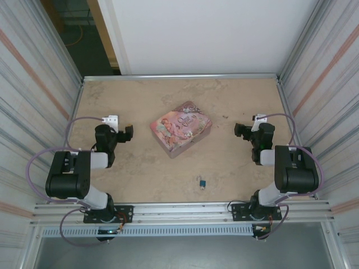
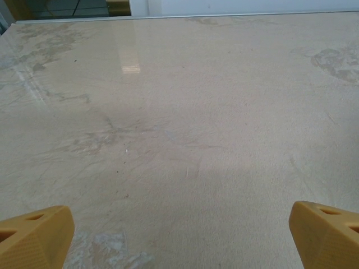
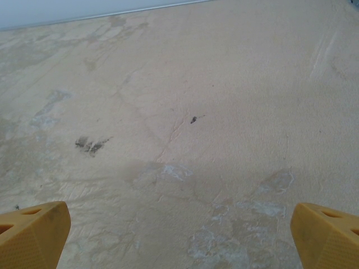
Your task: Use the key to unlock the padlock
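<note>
Blue and very small, the padlock (image 1: 202, 182) lay on the tabletop (image 1: 140, 174) near its front edge, about midway across, just in front of the pink tin (image 1: 181, 128). It looked light, hard and apt to skid under a push, so pinching the flat sides of its body seemed the surest hold. The left claw (image 1: 128, 133) and right claw (image 1: 241, 131) both stood wide and empty, well apart from it
</note>
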`<state>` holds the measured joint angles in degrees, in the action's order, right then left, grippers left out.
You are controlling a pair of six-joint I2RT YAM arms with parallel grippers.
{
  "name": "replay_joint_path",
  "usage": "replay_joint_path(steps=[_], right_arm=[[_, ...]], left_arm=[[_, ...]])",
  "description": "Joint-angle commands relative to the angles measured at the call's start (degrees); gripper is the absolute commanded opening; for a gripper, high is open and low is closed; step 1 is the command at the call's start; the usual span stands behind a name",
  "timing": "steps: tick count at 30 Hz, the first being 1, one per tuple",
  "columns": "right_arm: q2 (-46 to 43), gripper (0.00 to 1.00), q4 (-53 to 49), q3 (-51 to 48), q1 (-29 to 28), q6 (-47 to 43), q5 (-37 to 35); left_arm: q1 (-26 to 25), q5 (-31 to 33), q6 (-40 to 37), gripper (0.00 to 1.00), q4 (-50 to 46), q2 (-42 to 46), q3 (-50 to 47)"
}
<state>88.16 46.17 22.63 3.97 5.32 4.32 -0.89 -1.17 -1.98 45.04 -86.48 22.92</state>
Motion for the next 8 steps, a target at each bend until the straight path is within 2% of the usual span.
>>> replay_joint_path(steps=[1,8], right_arm=[[0.24,0.99,-0.55,0.83,-0.42,-0.58,-0.78],[0.07,0.99,-0.38,0.67,-0.51,-0.58,-0.9]], left_arm=[[-0.17,1.08,-1.36,0.99,0.49,-0.09,0.55],[-0.16,1.14,-1.36,0.99,0.49,-0.1,0.59]])
